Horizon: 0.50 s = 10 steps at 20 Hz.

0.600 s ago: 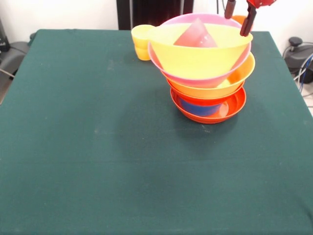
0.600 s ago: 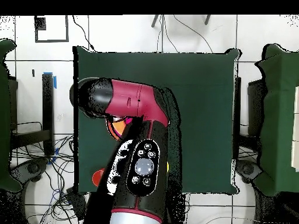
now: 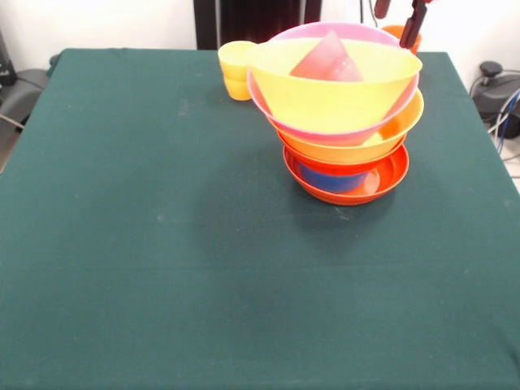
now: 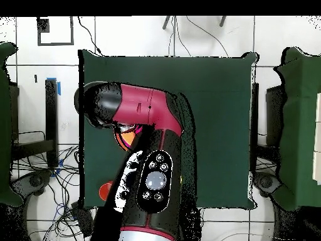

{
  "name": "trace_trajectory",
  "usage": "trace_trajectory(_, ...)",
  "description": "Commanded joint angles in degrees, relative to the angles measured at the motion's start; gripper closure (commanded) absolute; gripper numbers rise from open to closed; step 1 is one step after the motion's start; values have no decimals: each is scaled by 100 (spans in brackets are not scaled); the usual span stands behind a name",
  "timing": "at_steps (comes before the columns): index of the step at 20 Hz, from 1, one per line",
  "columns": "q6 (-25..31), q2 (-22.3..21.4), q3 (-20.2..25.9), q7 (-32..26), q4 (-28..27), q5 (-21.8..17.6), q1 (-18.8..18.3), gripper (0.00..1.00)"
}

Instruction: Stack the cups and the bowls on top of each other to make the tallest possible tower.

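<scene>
On the green worktop (image 3: pixel 122 244), right of centre in the front view, stands the tower (image 3: pixel 341 122). Its widest piece is the yellow bowl (image 3: pixel 325 101) on top, nested in the pink bowl (image 3: pixel 357 34), whose rim shows behind and beneath it. Under these sits an orange bowl (image 3: pixel 390 130), then a shallow red bowl (image 3: pixel 382 183) at the base with a small blue bowl (image 3: pixel 329 179) inside it. The upper bowls lean slightly toward the camera side, so the pile looks a little uneven.

Smaller still, a pointed pink piece stands inside the yellow bowl. A yellow cup (image 3: pixel 236 69) stands on the worktop just beside the tower, at its far left, not yet stacked. An orange cup (image 3: pixel 402 34) peeks out behind the tower at the far right, also apparently loose, though most of it is hidden.

By my reading most bowls are piled; the two loose cups remain.

Only part of the gripper (image 3: pixel 413 24) shows at the top edge, near the orange cup; it is open. From overhead, the arm (image 4: pixel 147 150) covers the tower.
</scene>
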Motion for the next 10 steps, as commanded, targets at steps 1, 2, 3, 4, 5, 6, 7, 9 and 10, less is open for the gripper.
trace_trajectory(1,665,127,554,-749,-149,-536,-64,0)
trace_trajectory(2,669,122,559,-755,-150,-533,-73,0)
trace_trajectory(3,674,119,562,-744,-154,-526,-68,0)
trace_trajectory(4,682,127,563,-737,-172,-526,-68,0)
trace_trajectory(5,681,134,567,-728,-179,-523,-63,0)
trace_trajectory(6,670,148,571,-724,-189,-520,-68,0)
trace_trajectory(7,662,157,577,-717,-195,-516,-65,0)
trace_trajectory(9,661,178,587,-701,-215,-505,-65,0)
trace_trajectory(10,671,177,584,-695,-224,-503,-61,0)
